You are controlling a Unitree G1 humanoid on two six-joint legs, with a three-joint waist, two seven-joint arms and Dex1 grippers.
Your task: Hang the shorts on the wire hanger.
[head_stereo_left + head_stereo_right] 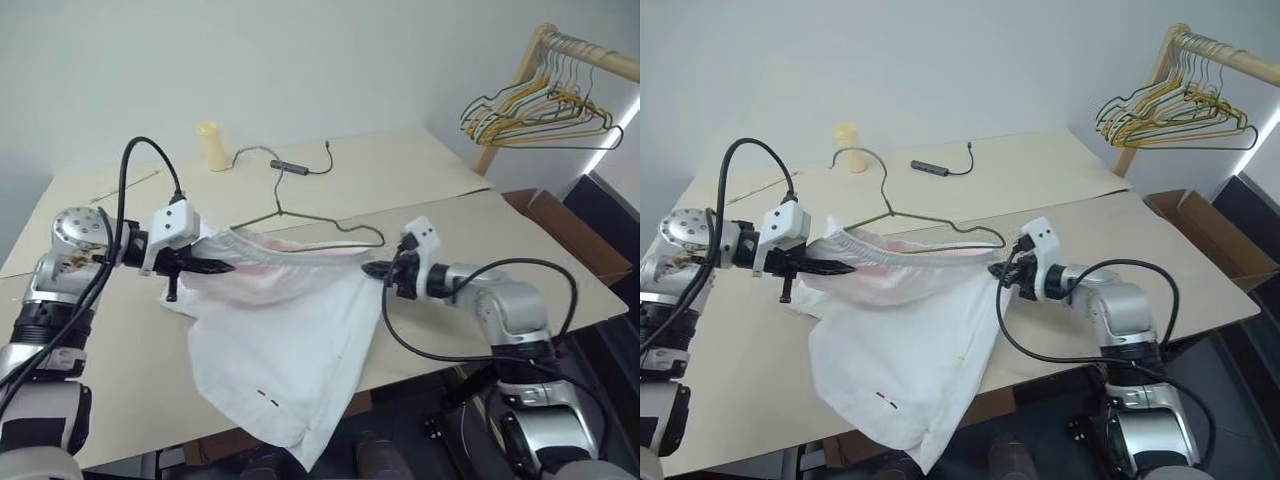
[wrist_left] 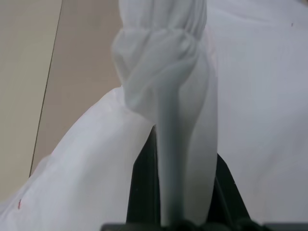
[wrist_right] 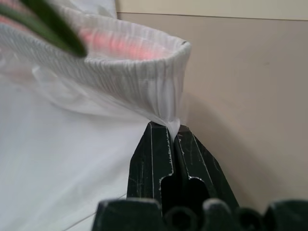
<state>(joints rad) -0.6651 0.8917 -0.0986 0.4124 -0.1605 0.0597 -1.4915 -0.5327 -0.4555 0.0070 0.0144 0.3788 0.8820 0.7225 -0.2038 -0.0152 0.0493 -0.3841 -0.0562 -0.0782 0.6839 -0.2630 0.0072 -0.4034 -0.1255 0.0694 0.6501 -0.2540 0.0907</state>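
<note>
Thin matt white cloth shorts (image 1: 290,340), slim dark metal wire hanger (image 1: 300,215), smooth matt beige tabletop (image 1: 400,175).

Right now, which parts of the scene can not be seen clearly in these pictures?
- Wire hanger: the left part of its lower bar, hidden by the shorts in both eye views.
- Left pincer: fingertips wrapped in waistband cloth, left wrist view.
- Marks near the hem: too small to read.

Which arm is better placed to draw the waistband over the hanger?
Probably right: the right gripper pinches the shorts right beside the wire hanger shoulder. The left gripper holds the far end.
</note>
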